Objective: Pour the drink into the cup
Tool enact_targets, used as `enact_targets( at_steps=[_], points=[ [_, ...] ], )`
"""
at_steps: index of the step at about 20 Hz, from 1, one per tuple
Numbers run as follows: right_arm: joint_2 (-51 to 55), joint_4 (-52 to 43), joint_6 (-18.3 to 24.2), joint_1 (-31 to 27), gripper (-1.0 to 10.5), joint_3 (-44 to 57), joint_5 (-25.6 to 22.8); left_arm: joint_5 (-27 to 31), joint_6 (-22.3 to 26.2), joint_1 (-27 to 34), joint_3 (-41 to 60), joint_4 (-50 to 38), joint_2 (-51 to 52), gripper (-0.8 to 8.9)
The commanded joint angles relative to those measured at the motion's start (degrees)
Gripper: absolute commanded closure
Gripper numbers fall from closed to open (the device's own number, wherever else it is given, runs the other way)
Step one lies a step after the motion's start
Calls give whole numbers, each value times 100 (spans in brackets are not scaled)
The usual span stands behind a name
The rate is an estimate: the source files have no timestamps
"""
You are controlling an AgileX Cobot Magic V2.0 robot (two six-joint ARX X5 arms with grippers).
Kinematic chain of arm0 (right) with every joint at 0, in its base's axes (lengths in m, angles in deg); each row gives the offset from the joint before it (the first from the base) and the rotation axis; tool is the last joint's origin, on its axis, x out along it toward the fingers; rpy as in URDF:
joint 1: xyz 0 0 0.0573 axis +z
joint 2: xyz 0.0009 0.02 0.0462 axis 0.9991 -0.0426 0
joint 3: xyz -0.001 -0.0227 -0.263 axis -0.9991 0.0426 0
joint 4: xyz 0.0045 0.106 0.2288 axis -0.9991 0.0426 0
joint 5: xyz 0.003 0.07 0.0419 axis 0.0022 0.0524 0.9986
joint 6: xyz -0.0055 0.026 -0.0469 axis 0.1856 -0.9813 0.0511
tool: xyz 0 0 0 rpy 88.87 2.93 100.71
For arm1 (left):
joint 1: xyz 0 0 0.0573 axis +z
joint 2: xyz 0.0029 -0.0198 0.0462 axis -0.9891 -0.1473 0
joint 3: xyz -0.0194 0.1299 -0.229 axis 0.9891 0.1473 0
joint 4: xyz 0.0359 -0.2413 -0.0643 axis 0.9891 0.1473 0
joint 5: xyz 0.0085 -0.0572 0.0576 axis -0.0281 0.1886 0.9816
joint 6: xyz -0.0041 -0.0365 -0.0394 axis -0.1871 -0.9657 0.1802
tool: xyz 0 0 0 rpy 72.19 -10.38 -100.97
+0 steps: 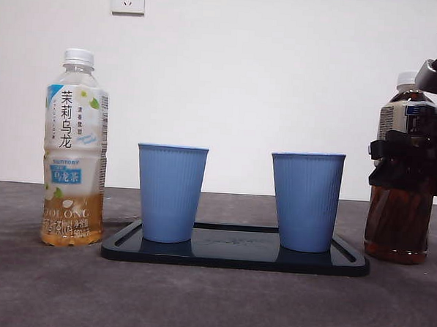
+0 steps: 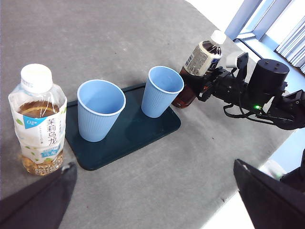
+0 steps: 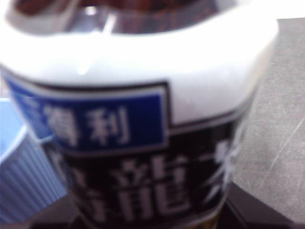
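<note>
Now | right pincer point(image 1: 405, 162) at frame right, around the dark tea bottle point(image 1: 399, 217) on the desk point(image 1: 211, 302); jaws closed on it, gripping | cap still on | advice: clamp mid-body firmly, lift straight, clear nearest blue cup point(image 1: 306, 201) | left pincer point(image 2: 152, 210) wide, waiting.

Tray point(image 1: 349, 264): dark plastic, glossy, reflects cups' bases. Two blue cups point(image 1: 171, 193) point(image 1: 306, 201): matt, fine vertical ribbing on walls, smooth rims; paper or plastic, can't tell. Jasmine oolong bottle point(image 1: 75, 149): clear shiny plastic w/ glossy printed film label, white ridged plastic cap. Dark tea bottle point(image 1: 398, 224): clear glossy plastic, glossy printed label, white cap. Tabletop point(image 1: 211, 302): grey, matt, slightly rough, cloth-like. Right gripper point(image 1: 395, 154): black, matt, plastic-looking. Wall point(image 1: 281, 79): white, smooth, matt.
</note>
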Motion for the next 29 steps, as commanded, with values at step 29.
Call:
enact_targets(
  at_steps=[29],
  points=[
    [1259, 9289, 4623, 2114, 789, -4221, -4907, 22, 243, -20, -61, -57, -33, 286]
  ],
)
